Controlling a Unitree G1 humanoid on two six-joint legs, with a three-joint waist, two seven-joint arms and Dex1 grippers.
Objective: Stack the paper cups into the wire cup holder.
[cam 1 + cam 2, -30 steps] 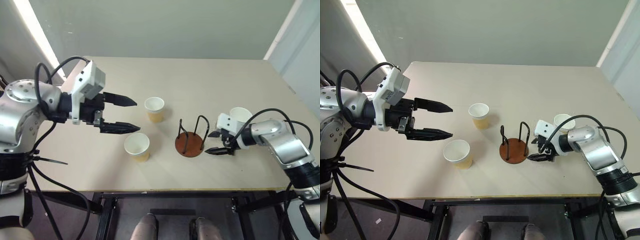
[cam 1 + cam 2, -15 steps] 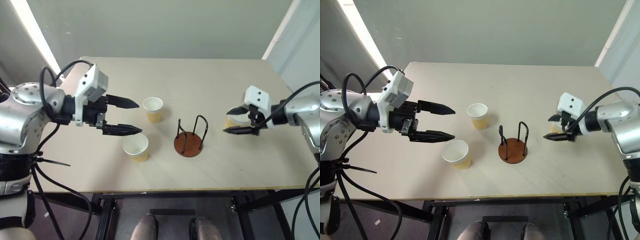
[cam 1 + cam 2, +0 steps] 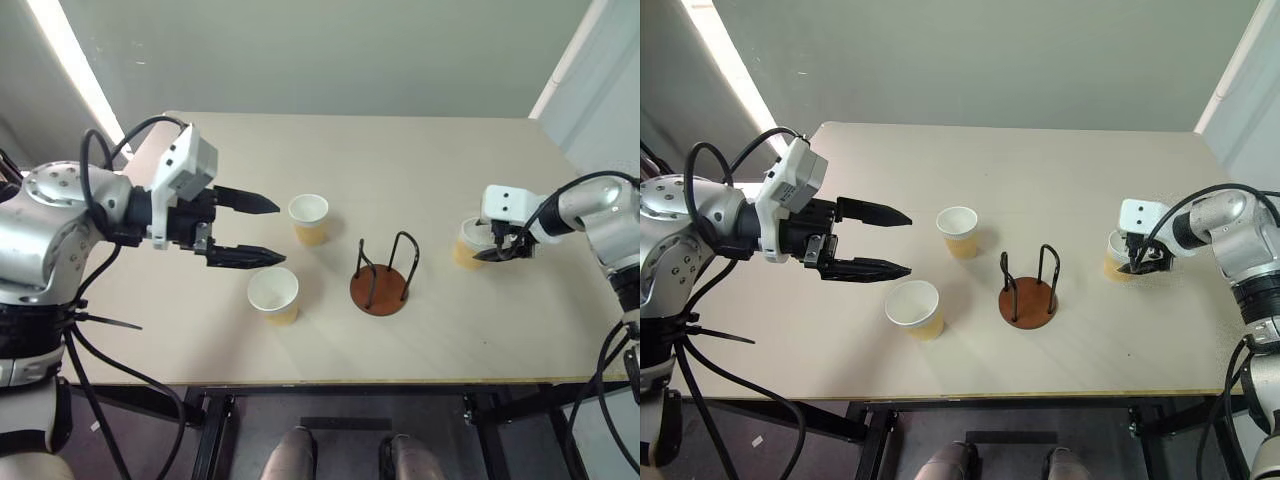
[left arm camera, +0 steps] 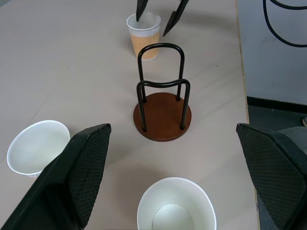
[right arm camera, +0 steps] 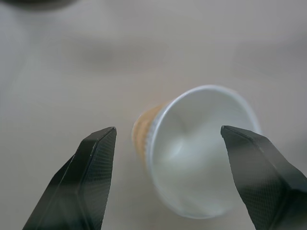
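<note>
Three tan paper cups with white insides stand upright on the pale table: one (image 3: 308, 218) left of centre, one (image 3: 273, 294) nearer the front, and one (image 3: 466, 244) at the right. The wire cup holder (image 3: 380, 285), a reddish-brown disc with two black wire loops, stands empty between them. My left gripper (image 3: 276, 234) hovers open, just left of the two left cups and pointing toward them. At the right cup (image 5: 201, 148), my right gripper (image 5: 168, 129) is open with a finger on either side of the rim, gripping nothing. The left wrist view looks over the holder (image 4: 162, 115) to that cup (image 4: 144, 33).
The table's front edge (image 3: 330, 381) runs below the holder, and its right edge (image 3: 590, 190) lies just beyond my right arm. Bare tabletop (image 3: 400, 160) stretches behind the cups to the far wall.
My right gripper has left the holder's side, swung out to the right and come up to the rim of the right cup. The left arm has stayed where it was.
</note>
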